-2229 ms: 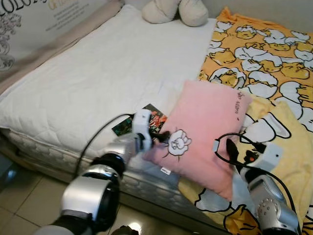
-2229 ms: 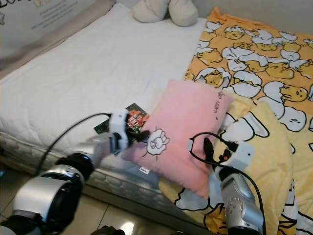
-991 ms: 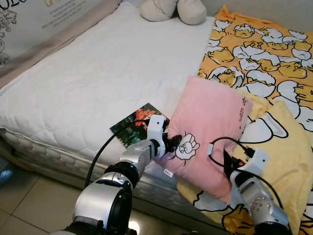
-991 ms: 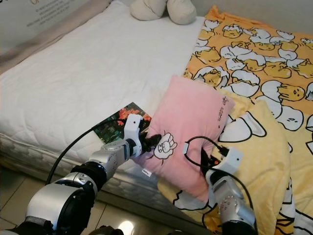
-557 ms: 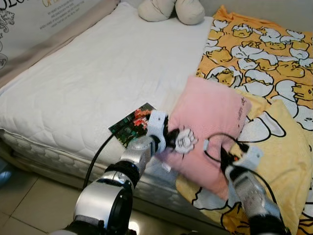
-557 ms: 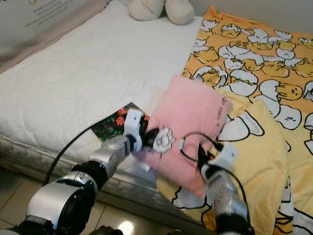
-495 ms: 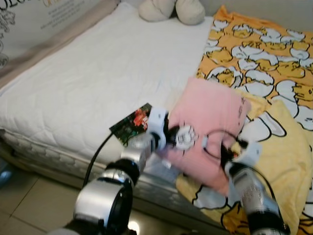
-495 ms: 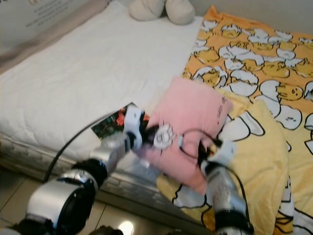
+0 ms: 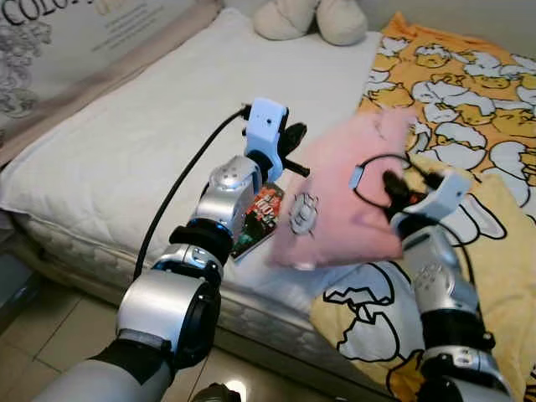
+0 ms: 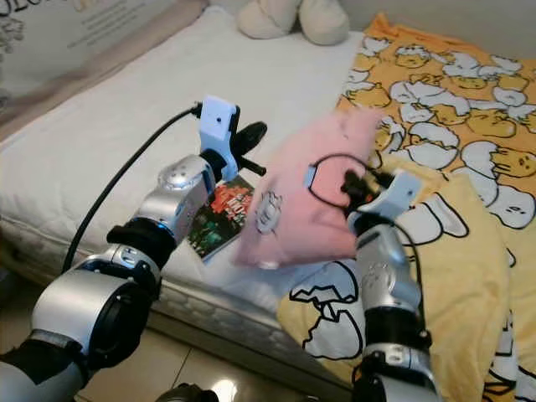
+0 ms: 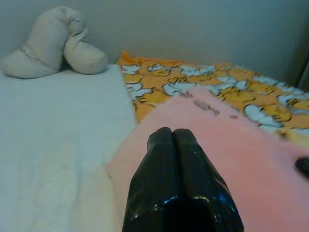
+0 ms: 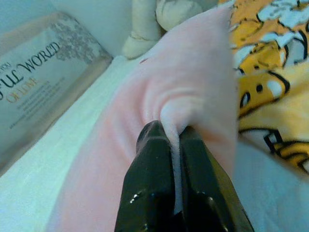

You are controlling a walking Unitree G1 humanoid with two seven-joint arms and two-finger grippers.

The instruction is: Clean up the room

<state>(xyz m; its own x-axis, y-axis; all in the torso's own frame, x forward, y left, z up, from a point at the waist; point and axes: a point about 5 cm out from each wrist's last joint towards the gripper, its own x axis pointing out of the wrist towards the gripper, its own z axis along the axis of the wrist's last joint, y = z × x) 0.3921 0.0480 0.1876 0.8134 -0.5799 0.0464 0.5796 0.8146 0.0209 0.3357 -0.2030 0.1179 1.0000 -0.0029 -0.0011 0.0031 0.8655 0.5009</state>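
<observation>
The pink pillow (image 9: pixel 343 197) was held above the bed (image 9: pixel 151 142), pinched by the right gripper (image 12: pixel 170 135); the left gripper (image 11: pixel 172 137) was closed, empty.

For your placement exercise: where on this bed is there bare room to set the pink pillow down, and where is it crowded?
Free: the white mattress between the poster board and the orange egg-print blanket, below the cream plush toy.
Crowded: the near edge, where the book lies, and under the pink pillow pinched in the right gripper.
</observation>
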